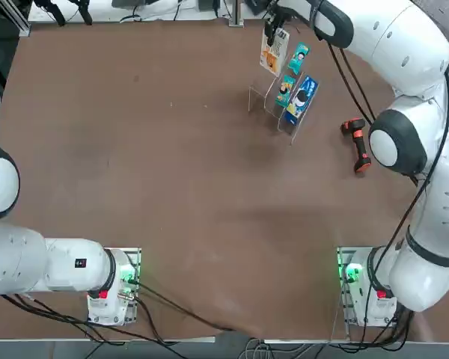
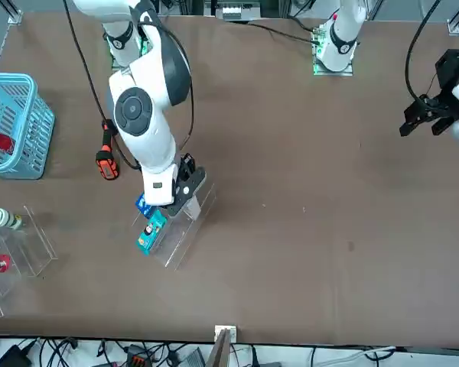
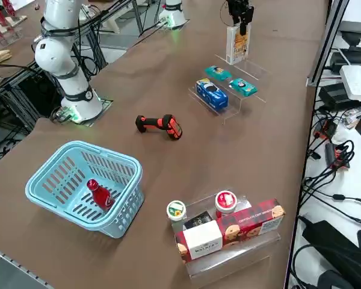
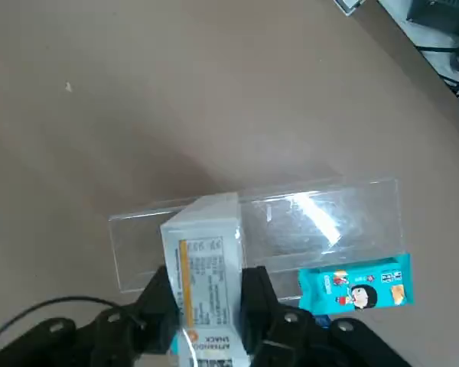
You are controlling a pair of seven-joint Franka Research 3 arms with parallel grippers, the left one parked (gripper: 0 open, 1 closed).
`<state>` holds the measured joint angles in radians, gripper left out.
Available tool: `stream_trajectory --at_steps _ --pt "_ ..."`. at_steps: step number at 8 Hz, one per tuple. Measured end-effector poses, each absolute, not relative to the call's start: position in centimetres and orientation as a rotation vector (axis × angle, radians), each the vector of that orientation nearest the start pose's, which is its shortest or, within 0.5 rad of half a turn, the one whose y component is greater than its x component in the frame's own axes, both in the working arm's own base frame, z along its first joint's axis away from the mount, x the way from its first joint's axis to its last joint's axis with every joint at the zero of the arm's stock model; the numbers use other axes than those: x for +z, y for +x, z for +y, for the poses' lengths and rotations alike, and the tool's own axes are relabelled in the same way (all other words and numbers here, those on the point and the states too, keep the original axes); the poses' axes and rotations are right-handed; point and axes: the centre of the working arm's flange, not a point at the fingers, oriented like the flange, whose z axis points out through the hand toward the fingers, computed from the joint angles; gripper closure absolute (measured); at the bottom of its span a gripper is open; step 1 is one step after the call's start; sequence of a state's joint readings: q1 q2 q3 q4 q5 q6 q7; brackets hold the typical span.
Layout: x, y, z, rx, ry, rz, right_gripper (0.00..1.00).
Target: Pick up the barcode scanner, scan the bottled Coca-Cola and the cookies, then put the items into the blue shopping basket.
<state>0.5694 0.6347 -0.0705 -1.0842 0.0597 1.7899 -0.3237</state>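
The cookies [image 4: 206, 260], a white box with orange pictures, stand upright at the back step of a clear rack [image 4: 321, 222]. My right gripper [image 4: 208, 279] comes down on the box from above, one finger pressed on each flat side, so it is shut on it; this also shows from overhead with the gripper [image 1: 272, 30] over the cookies [image 1: 274, 48]. The barcode scanner [image 1: 357, 143], black with orange trim, lies on the table nearer my base. The bottled Coca-Cola [image 3: 100, 194] lies inside the blue shopping basket [image 3: 84, 150].
The same rack holds two teal packets [image 3: 218, 73] [image 3: 243, 87] and a blue packet [image 3: 211, 94]. A second clear stand [image 3: 228, 253] near the basket carries a green-capped bottle [image 3: 176, 210], a red-capped bottle [image 3: 225, 201] and a red biscuit box [image 3: 253, 223]. Cables hang off that table edge.
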Motion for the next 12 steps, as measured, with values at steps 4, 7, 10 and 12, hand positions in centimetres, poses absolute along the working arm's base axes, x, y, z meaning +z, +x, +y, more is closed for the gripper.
stream_trajectory --at_steps 4,7,10,12 --pt "46.4 64.1 37.1 -0.099 -2.854 -1.248 0.60" --pt "49.9 64.0 34.4 -0.045 -2.840 -1.172 0.60" --pt "58.4 62.3 27.6 -0.020 -2.835 -1.160 0.60" --pt "61.5 61.2 20.3 0.114 -2.816 -1.173 0.60"
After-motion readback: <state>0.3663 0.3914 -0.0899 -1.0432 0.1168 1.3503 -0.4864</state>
